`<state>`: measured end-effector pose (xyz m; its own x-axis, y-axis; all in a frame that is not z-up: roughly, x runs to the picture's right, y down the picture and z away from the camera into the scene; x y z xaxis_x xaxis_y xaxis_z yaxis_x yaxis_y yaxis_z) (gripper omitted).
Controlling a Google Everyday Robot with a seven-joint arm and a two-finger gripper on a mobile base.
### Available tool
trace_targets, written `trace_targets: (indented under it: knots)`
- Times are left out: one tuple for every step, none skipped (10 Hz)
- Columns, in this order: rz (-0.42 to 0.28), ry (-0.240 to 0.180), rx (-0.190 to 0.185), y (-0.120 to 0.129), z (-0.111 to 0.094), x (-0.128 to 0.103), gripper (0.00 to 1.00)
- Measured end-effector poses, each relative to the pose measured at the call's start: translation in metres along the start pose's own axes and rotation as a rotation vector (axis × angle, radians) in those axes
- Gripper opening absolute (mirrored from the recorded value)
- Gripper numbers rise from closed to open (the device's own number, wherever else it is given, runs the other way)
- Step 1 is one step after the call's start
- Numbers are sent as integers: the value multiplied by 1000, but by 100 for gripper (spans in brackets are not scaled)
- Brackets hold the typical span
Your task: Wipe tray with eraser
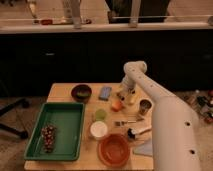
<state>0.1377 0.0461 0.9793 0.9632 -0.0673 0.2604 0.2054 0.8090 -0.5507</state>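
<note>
- Green plastic tray (75, 112) is set at the counter's (62, 91) left, grapes (48, 137) inside, ready for wiping.
- Gripper (125, 95) is lowered at the far edge, beside an orange fruit (116, 105).
- Eraser cannot be made out; the jaws are open.

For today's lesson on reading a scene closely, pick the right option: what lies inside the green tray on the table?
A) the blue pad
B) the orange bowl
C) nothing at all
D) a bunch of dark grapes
D: a bunch of dark grapes lies at the near end of the green tray, while the orange bowl and blue pad sit on the table outside it, and the tool is over the table's far right part.
</note>
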Motion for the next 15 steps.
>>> trace_targets:
  knots:
    - [0, 0, -1, 1, 0, 0, 80]
    - [8, -3, -2, -2, -1, 2, 80]
    - [10, -3, -19, -8, 3, 6, 80]
    - [10, -5, -24, -15, 6, 7, 80]
    - [14, -9, -38, -19, 9, 10, 80]
    - [19, -12, -44, -21, 11, 15, 80]
    - [22, -17, -52, -21, 13, 18, 80]
    - [20, -25, -49, -24, 16, 19, 80]
    - [26, -32, -49, -24, 17, 22, 80]
    - [32, -40, -45, -24, 17, 25, 80]
    - [40, -52, -36, -24, 16, 32, 80]
    - [35, -55, -29, -25, 17, 33, 80]
    - [30, -58, -23, -26, 18, 33, 80]
    - [25, -59, -13, -26, 18, 36, 76]
    - [22, -57, -10, -25, 19, 39, 69]
